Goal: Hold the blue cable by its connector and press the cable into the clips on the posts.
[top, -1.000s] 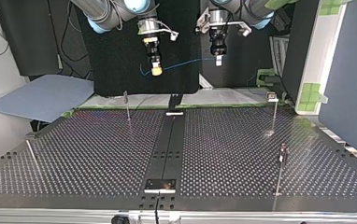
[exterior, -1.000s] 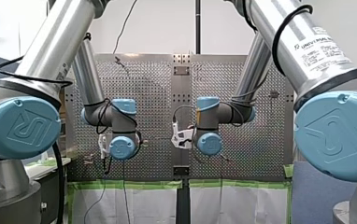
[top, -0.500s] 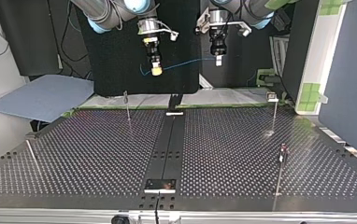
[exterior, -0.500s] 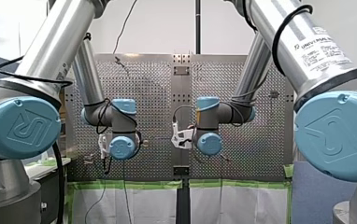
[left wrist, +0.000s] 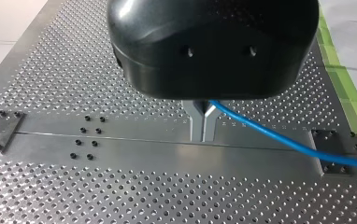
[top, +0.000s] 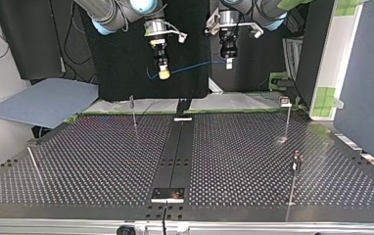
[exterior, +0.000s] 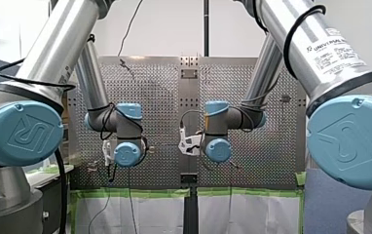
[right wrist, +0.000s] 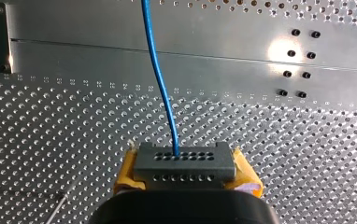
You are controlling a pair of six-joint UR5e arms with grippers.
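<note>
1. Gripping a dark grey rectangular connector (right wrist: 184, 164) w/ two rows of small holes, my right gripper (top: 163, 74) has its yellow pads (right wrist: 125, 173) clamped on the block's two short ends (right wrist view).
2. Thin blue cable (right wrist: 161, 88) leaves a hole in the connector's row farther from that gripper & runs on ahead of it, above the silver perforated metal table (right wrist: 50, 121).
3. My left gripper (top: 228, 63), black housing w/ bare metal fingers (left wrist: 196, 122), has its jaws together, pinched on the blue cable. In the left wrist view the cable exits beside the fingertips & trails off to one side.
4. Top view: both grippers hang in the upper middle of the frame, right gripper left of ctr, left gripper right of ctr, well above the table. The cable spans btwn them, w/ a short curl just left of the right gripper.
5. Cable is up in the air, well apart from three thin upright metal posts w/ small clips on top: upper left of ctr (top: 134, 113), upper right (top: 287, 120), lower right (top: 292, 183).
6. Thin metal rod (top: 34, 165) leans at lower left; can't tell if it carries a clip.
7. Flat black strip (top: 175, 156) runs down the table's ctr.
8. Front view: my left arm (exterior: 92, 83) & my right arm (exterior: 262, 78) hang apart near mid-frame; fingers hidden behind the wrists.
</note>
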